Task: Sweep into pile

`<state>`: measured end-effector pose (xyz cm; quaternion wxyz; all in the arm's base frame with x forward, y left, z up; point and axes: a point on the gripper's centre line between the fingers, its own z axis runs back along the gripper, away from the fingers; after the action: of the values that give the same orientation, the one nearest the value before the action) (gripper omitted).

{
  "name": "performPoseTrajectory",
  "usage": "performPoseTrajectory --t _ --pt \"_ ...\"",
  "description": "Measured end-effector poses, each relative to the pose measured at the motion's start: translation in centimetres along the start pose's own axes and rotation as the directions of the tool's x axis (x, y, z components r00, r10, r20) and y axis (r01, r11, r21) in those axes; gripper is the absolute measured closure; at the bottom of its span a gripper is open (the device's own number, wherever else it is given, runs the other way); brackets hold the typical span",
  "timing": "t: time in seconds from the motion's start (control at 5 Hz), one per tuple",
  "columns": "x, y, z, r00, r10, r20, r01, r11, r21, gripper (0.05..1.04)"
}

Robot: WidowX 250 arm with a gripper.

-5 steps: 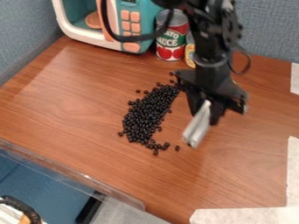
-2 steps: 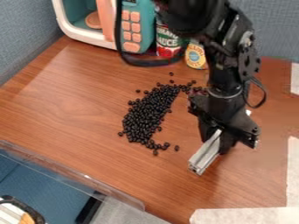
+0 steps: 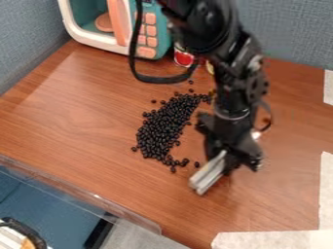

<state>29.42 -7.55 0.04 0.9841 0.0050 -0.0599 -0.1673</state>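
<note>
Black beans point(image 3: 159, 131) lie in a long, loose heap on the wood-grain tabletop point(image 3: 84, 109), and we see several strays around its edges. To the heap's lower right we find the gripper point(image 3: 224, 163), pinching a silvery bar point(image 3: 207, 176) that slants down and left, its free end just beyond the lowest beans. Some beans at the heap's upper right lie close beside the arm point(image 3: 231, 92). Above the heap we make out a teal-and-white toy microwave point(image 3: 160, 29) and a partly hidden red can point(image 3: 183, 58); well below and right of it lies white sheeting point(image 3: 273, 240).
</note>
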Motion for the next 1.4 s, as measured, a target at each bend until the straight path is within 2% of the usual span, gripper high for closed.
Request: performPoseTrajectory --t 0.4,0.6,1.0,1.4 --pt "-2.9 3.5 -0.3 0.997 -0.053 -0.048 0.055 0.998 0.032 0.704" --pt "-3.5 5.8 -0.2 0.996 -0.071 -0.060 0.072 0.997 0.022 0.704" --pt "-2.2 8.4 -0.5 0.995 -0.070 -0.064 0.072 0.997 0.017 0.704" --pt "-1.6 8.9 -0.2 0.995 -0.082 -0.061 0.082 0.997 -0.008 0.704"
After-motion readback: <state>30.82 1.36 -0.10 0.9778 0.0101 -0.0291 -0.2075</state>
